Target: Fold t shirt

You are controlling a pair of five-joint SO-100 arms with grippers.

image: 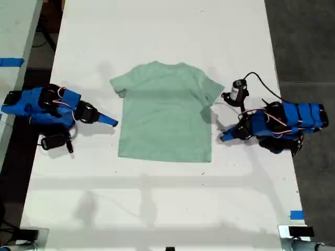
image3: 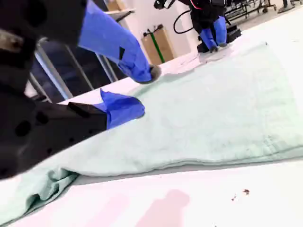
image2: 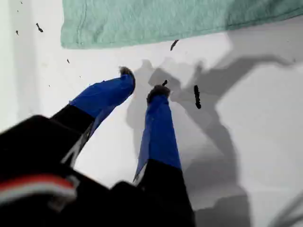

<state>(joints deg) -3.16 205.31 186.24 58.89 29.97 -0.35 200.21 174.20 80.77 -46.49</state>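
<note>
Lying flat on the white table (image: 157, 31), the t shirt (image: 165, 112) is spread out with its neck toward the far edge. No fold shows yet, so all the folding is left to do.

My first gripper (image2: 142, 87) hovers just off the shirt's hem corner, fingers a little apart, holding nothing. My second gripper (image3: 142, 90) sits over the shirt's other side edge, fingers apart too, not pinching the cloth yet.

Pale mint-green t shirt (image: 166, 112), flat and unfolded on the white table, sleeves spread.
</note>
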